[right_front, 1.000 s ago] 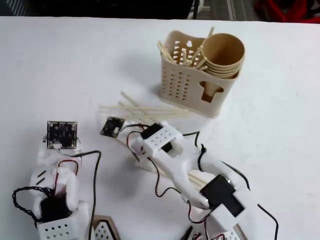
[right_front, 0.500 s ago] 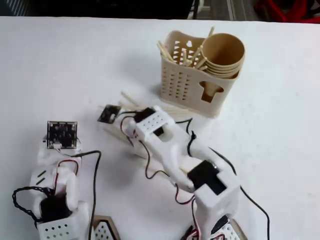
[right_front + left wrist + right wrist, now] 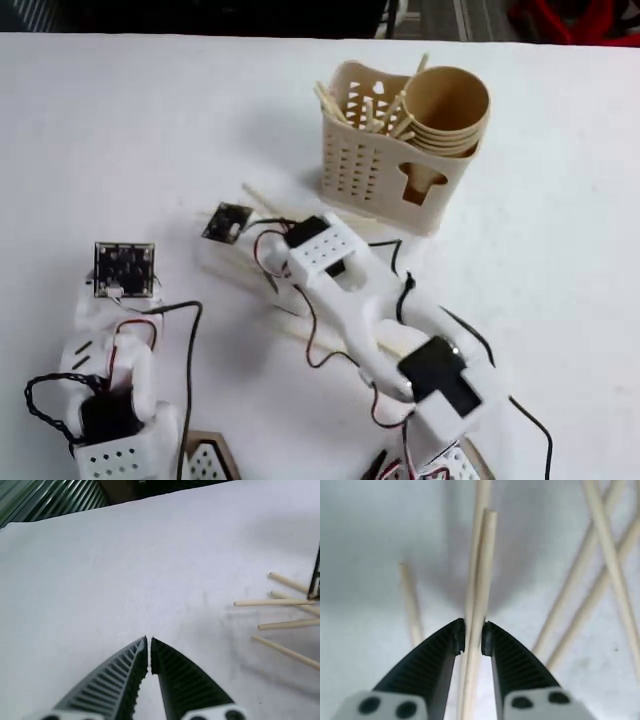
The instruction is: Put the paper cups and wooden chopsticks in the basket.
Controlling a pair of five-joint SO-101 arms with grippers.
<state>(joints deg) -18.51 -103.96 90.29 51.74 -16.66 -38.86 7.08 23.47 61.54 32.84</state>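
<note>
Pinching a chopstick (image 3: 486,555) tight in my right gripper (image 3: 472,632) near the basket (image 3: 352,172), next probably lift it over the rim.

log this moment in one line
right gripper: shut on wooden chopsticks | left gripper: shut, empty | paper cups: in basket | loose chopsticks: on table

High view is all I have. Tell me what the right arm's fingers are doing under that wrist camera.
Observer: The right gripper has its fingers closed on a chopstick.
Operator: Check the left one too.
Observer: The left gripper is shut with nothing between its fingers, over bare table.
Operator: Say what lies near the held stick.
Observer: Several loose chopsticks lie crossed on the table beside it.
</note>
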